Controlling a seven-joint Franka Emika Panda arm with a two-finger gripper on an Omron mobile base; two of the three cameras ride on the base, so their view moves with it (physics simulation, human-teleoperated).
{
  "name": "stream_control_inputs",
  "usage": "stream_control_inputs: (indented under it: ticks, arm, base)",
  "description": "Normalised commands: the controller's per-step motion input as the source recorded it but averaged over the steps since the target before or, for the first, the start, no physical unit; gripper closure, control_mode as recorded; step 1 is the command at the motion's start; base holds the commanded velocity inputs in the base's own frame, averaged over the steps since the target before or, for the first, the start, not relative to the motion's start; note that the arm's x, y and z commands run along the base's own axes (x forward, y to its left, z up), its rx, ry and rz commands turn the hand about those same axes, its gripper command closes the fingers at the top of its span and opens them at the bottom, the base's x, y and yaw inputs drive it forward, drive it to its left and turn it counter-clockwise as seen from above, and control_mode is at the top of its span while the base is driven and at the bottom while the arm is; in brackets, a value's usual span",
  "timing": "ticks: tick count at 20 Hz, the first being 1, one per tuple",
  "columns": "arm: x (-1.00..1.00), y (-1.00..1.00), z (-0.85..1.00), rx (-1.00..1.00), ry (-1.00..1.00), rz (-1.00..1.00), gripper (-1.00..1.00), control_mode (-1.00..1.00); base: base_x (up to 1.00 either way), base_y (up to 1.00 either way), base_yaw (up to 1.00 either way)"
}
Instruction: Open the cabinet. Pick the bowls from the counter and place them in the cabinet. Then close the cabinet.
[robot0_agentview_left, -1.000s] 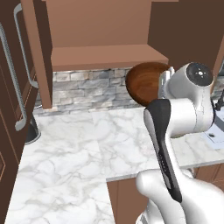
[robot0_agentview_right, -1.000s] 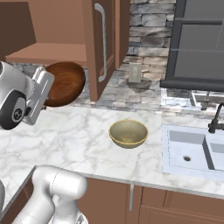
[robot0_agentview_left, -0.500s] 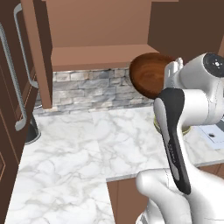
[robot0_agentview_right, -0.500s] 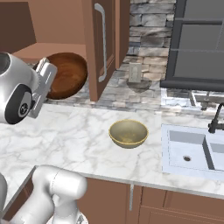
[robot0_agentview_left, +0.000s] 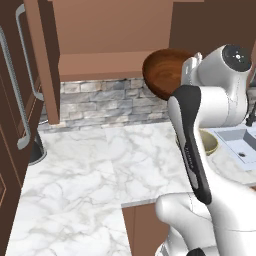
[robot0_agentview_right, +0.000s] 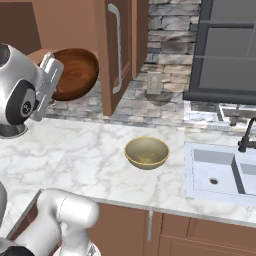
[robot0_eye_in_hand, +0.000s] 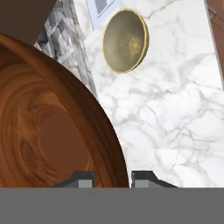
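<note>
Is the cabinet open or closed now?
Open. Both doors of the cabinet are swung outward, and its bare shelf shows; the wooden bowl hangs at its front edge.

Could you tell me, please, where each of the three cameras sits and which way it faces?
Left base view: behind the arm on its left, looking forward and down at the counter and the open cabinet; the arm rises at right, carrying the wooden bowl.
Right base view: behind on the right, facing counter, beige bowl and sink; arm at left.
Hand view: on the hand, looking along the jaws, which grip the wooden bowl's rim.
Shared: hand and right base views show both bowls.
</note>
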Motion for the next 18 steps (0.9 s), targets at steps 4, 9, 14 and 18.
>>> stream_control_inputs:
  ticks: [4, 9, 14, 18]
  arm:
    - [0.33, 0.0, 0.23, 0.0, 0.0, 0.0, 1.0, -1.0]
    - [0.39, 0.0, 0.1, 0.01, -0.03, 0.0, 1.0, -1.0]
    - [0.37, 0.0, 0.14, 0.0, -0.05, 0.0, 1.0, -1.0]
    - [0.4, 0.01, 0.17, 0.0, -0.04, 0.0, 1.0, -1.0]
  base:
    - [0.0, 0.0, 0.0]
    - [0.0, 0.0, 0.0]
    - [0.0, 0.0, 0.0]
    - [0.0, 0.0, 0.0]
